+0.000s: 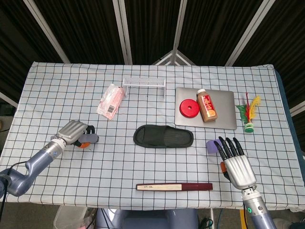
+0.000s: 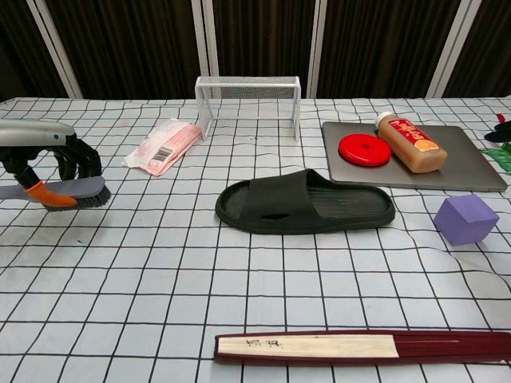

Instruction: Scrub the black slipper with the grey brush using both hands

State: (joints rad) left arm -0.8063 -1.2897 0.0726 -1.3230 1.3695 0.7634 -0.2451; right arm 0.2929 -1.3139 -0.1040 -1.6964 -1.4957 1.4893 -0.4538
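Observation:
The black slipper lies flat at the middle of the table, with neither hand touching it. Far to its left, my left hand grips the grey brush, bristles down, low at the cloth. Near the front right edge, my right hand holds nothing and its fingers are stretched out and apart. Only the head view shows it whole; the chest view shows just its fingertips.
A purple cube sits just ahead of the right hand. A closed fan lies near the front edge. Behind are a grey tray with a red disc and brown bottle, a pink packet, a small white goal and a shuttlecock.

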